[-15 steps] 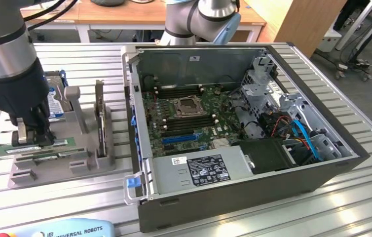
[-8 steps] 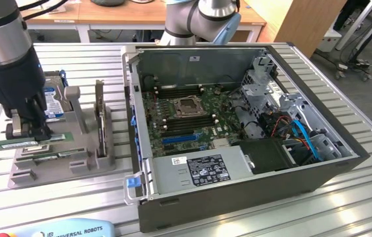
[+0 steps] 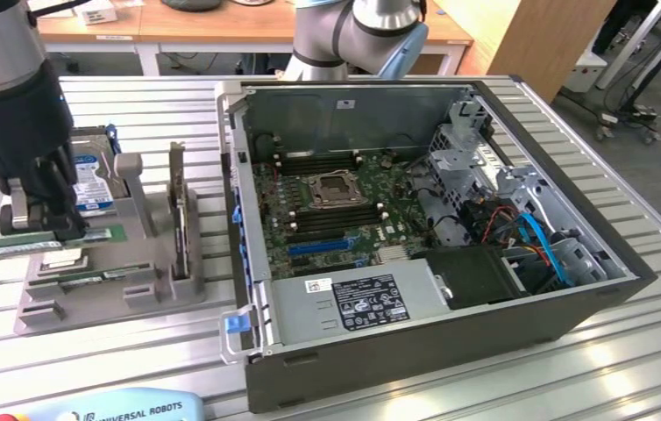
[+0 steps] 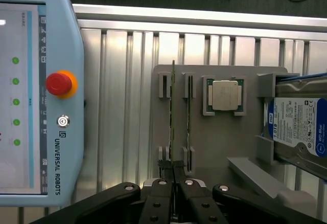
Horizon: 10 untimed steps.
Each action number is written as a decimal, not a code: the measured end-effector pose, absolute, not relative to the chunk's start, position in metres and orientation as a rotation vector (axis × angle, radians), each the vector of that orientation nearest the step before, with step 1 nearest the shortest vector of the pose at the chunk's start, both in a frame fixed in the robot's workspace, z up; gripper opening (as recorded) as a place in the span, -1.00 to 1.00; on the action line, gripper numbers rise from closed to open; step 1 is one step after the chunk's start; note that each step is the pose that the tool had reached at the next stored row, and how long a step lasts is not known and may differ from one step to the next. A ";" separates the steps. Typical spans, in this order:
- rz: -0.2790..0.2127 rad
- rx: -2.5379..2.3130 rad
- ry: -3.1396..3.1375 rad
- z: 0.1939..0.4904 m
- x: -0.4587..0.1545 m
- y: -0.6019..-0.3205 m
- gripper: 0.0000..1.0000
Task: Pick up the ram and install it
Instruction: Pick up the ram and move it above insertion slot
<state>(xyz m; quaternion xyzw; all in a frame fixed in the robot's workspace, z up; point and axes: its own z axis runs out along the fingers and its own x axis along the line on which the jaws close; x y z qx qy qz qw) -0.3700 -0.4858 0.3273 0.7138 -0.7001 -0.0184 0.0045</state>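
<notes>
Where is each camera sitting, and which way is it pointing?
Exterior view: off the arm, raised, looking down at the slatted table, open computer case and grey holder; shows the arm and the gripper shut on the ram.
Wrist view: on the wrist, looking down past the gripper onto the grey holder and CPU.
Shared: gripper, ram, grey holder, hard drive, teach pendant.

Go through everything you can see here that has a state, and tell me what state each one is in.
gripper: shut on the ram.
ram: held level above the grey holder, not installed.
computer case: open, side panel off.
CPU chip: seated in its holder recess.
hard drive: standing in the holder.
teach pendant: screen lit.
</notes>
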 end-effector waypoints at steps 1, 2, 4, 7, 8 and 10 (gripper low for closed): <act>-0.058 2.236 -2.193 0.329 -0.370 -0.486 -0.76; -0.058 2.236 -2.193 0.331 -0.370 -0.486 -0.76; -0.058 2.236 -2.193 0.335 -0.370 -0.486 -0.76; -0.058 2.236 -2.193 0.341 -0.370 -0.486 -0.76; -0.058 2.236 -2.193 0.343 -0.370 -0.486 -0.76; -0.058 2.236 -2.193 0.347 -0.370 -0.486 -0.76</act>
